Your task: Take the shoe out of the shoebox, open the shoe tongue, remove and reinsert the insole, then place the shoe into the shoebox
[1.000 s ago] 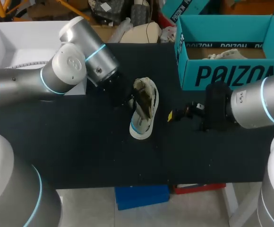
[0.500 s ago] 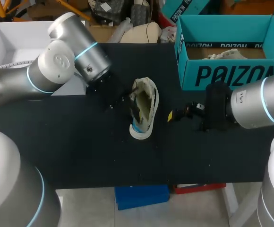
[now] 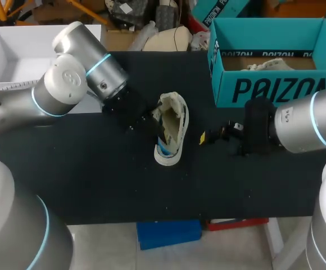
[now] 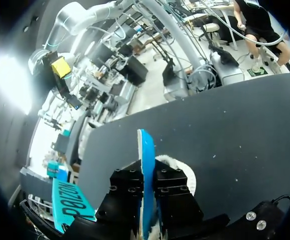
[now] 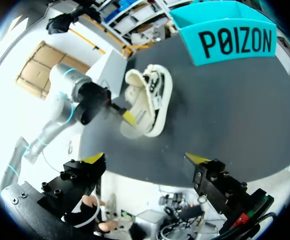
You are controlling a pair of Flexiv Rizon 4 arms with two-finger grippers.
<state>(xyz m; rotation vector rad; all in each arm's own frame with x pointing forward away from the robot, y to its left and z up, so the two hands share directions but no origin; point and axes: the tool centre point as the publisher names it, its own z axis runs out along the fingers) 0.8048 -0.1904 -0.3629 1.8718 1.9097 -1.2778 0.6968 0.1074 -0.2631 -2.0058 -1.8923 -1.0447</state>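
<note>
Firmly clenched on the blue insole (image 4: 146,165): the left fingers (image 4: 166,186), one black block against each face, the thin sheet standing edge-on between them and rising past them. Just behind that sheet, the fleecy white rim of the shoe (image 4: 186,172), down on the black table (image 4: 235,130). Off to one side of these fingers and lower, a corner of the teal shoebox (image 4: 72,207).

From above, left fingers (image 3: 152,122) in at the opening of the shoe (image 3: 174,121), on the end of the left arm (image 3: 67,84) coming in from its own side. At the shoe's near end, a strip of blue insole (image 3: 162,149) showing. On the shoe's opposite flank, right fingers (image 3: 203,138), near it but apart from it. Well beyond the right fingers, at the table's far edge, the shoebox (image 3: 270,90), open at the top.

Spread wide and released, gripping nothing: the right fingers (image 5: 92,159), with only bare table (image 5: 225,110) between them. Ahead of them, the shoe (image 5: 147,100), tilted, with one yellow tip of the left fingers (image 5: 128,117) against its edge. Farther ahead and to one side, the shoebox (image 5: 230,37).
</note>
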